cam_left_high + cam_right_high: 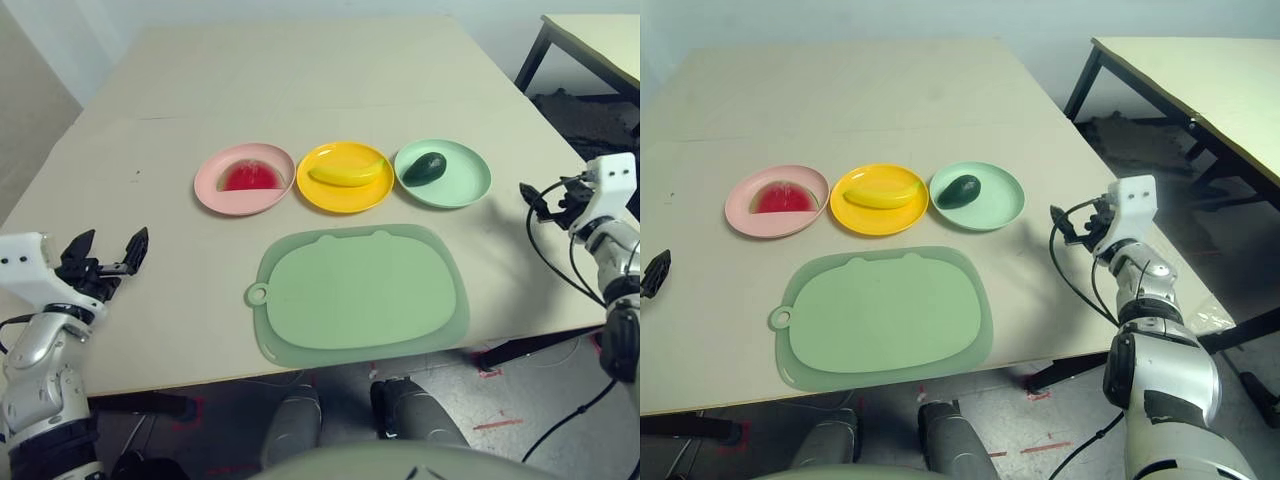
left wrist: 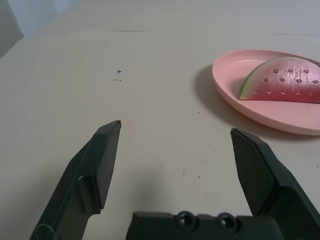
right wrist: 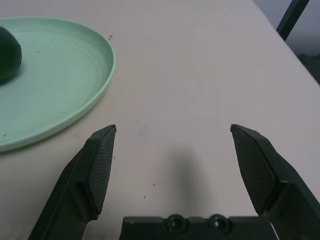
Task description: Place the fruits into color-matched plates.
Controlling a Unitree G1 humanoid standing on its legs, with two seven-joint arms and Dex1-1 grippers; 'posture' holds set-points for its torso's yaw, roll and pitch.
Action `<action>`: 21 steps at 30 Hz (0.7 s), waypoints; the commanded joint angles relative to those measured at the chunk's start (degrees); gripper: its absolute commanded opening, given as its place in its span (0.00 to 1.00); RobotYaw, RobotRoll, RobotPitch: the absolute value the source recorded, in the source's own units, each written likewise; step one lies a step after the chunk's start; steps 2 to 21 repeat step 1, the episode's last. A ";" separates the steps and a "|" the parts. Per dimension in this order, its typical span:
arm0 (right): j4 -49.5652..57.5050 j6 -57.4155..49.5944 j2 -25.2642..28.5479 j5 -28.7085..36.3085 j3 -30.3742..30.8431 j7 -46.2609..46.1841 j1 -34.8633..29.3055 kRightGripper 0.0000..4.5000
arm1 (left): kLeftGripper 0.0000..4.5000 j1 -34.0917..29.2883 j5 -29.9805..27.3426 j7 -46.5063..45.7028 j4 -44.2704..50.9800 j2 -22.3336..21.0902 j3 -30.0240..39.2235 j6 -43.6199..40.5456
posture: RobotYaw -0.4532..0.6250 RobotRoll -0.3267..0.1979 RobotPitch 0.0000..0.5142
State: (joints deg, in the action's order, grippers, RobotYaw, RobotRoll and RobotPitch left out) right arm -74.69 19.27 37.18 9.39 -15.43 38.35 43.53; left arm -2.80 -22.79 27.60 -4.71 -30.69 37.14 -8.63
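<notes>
Three plates stand in a row across the middle of the table. The pink plate (image 1: 214, 186) holds the red watermelon wedge (image 1: 251, 177). In the yellow-orange plate (image 1: 345, 198) lies the banana (image 1: 346, 172), and the dark avocado (image 1: 424, 168) rests in the mint green plate (image 1: 464, 180). My left gripper (image 1: 114, 246) hovers open over bare table, left of and nearer than the pink plate (image 2: 260, 107), with nothing between its fingers. At the table's right edge my right gripper (image 1: 1070, 226) is open and empty, just right of the green plate (image 3: 55, 85).
A large green cutting mat (image 1: 360, 295) lies in front of the plates near the table's front edge. A second table (image 1: 1210, 75) stands off to the right, with a floor gap between. Bare tabletop stretches behind the plates.
</notes>
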 commanded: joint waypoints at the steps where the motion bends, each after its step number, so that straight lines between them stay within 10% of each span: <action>1: 0.13 0.60 -0.01 -0.18 -0.93 0.21 -0.82 1.00 | 0.99 -0.43 0.11 -0.29 -0.59 -0.86 -0.61 -0.38 | 0.42 0.62 0.26; 21: 0.13 0.60 -0.01 -0.18 -0.93 0.21 -0.82 1.00 | 0.99 -0.43 0.11 -0.29 -0.59 -0.86 -0.61 -0.38 | 0.42 0.62 0.26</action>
